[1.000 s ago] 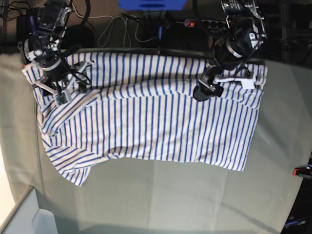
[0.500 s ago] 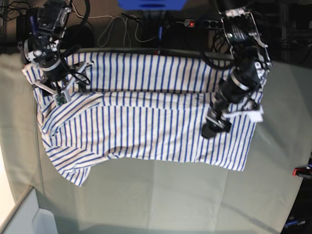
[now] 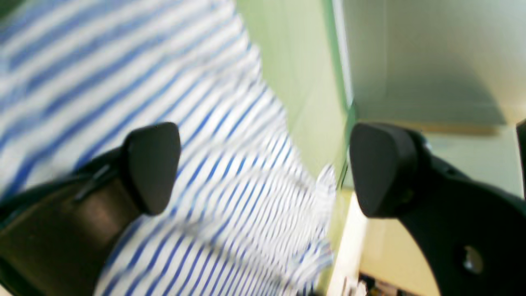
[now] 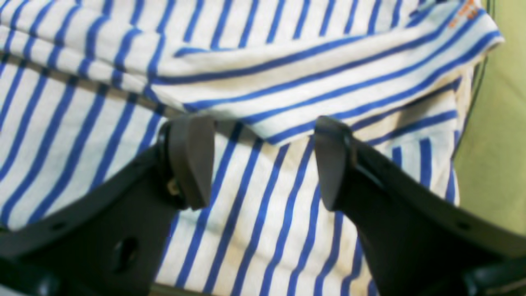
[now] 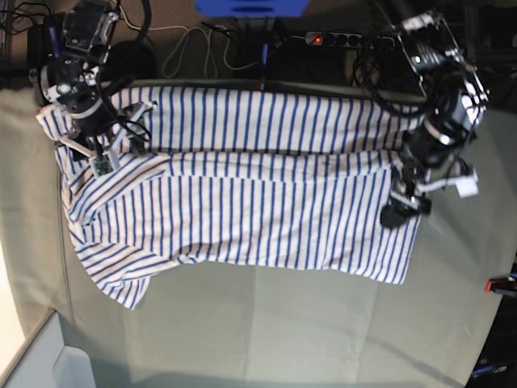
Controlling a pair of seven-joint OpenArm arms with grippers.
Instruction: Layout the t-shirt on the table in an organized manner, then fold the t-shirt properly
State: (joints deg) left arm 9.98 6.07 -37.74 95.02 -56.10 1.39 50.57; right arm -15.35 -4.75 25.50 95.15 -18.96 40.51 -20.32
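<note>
We see the worktop [image 5: 283, 323], draped in creased pale grey-green cloth, with the t-shirt [image 5: 242, 202] spread along its far half; a red clamp [image 5: 501, 284] sits at the worktop's edge, cables [image 5: 194, 48] behind it. Both the left pincer [image 5: 432, 190] and right pincer [image 5: 101, 149] stand released, empty, over the t-shirt's ends.

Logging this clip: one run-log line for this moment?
shirt: spread, rumpled, partly folded | left claw: open, at shirt's edge | right claw: open, over shirt

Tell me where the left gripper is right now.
In the base view the left gripper hangs open at the right, over the t-shirt's right-hand edge, where stripes meet the table.
</note>
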